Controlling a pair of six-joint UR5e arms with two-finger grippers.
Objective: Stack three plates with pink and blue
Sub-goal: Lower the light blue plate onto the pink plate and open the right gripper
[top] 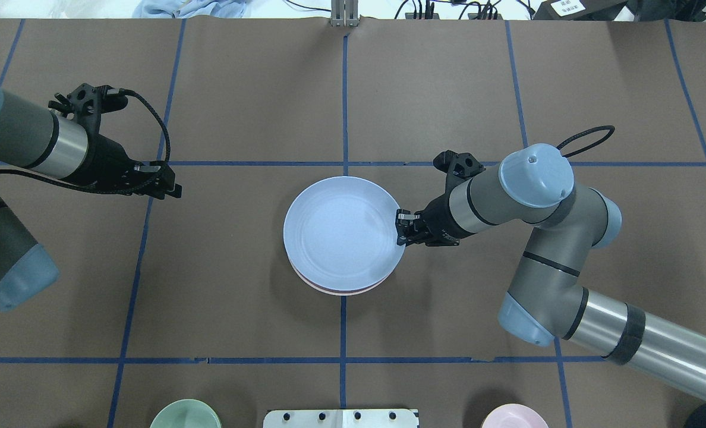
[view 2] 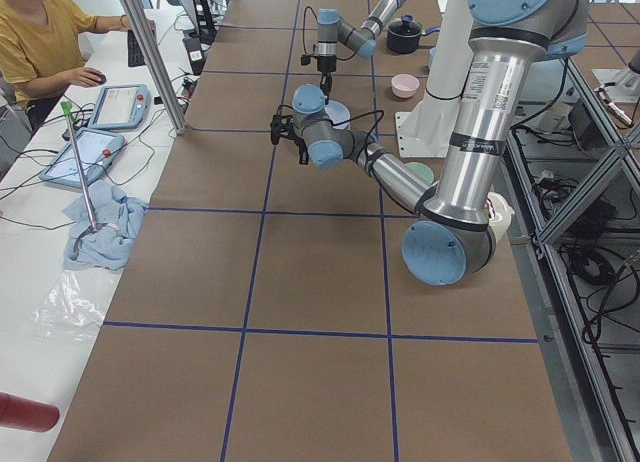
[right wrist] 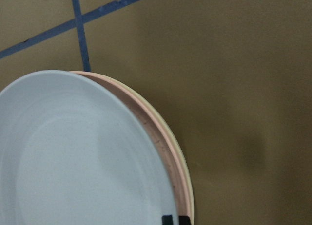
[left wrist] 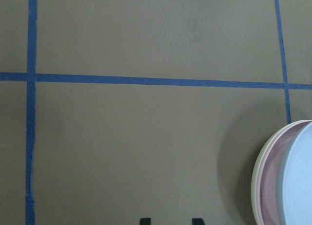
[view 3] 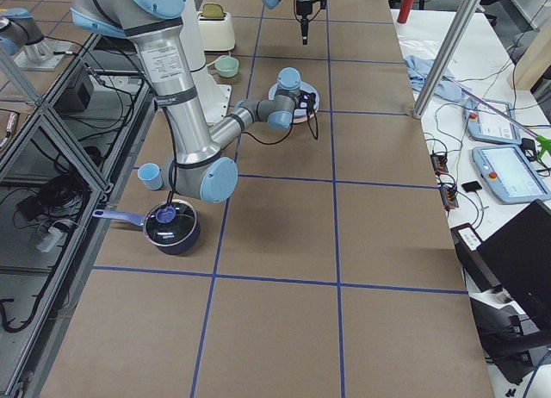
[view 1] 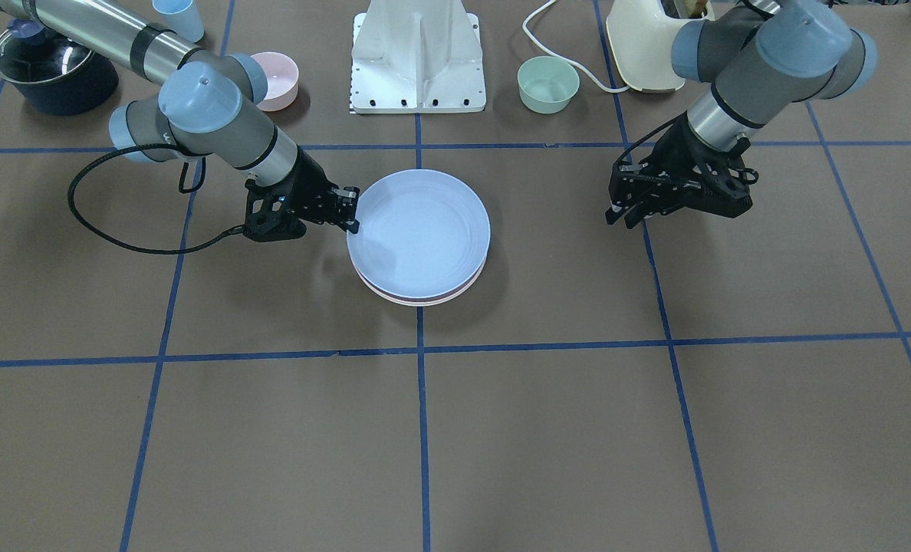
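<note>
The three plates lie stacked at the table's middle. The light blue plate (view 1: 421, 230) is on top, shifted toward my right gripper. The pale pink plate's rim (view 1: 425, 300) shows under it, and the cream-white plate (right wrist: 188, 186) is at the bottom. My right gripper (view 1: 348, 212) is at the blue plate's edge (top: 341, 241), shut on its rim. In the right wrist view its fingertips (right wrist: 168, 219) stand close together over that rim. My left gripper (view 1: 629, 216) is open and empty, hovering well apart from the stack, which shows at the left wrist view's right edge (left wrist: 297, 186).
Near the robot's base (view 1: 419, 61) stand a small pink bowl (view 1: 279, 77), a mint-green bowl (view 1: 547, 83), a blue cup (view 1: 179, 17), a dark pot (view 1: 53, 73) and a white appliance (view 1: 643, 46) with its cord. Blue tape lines cross the brown table.
</note>
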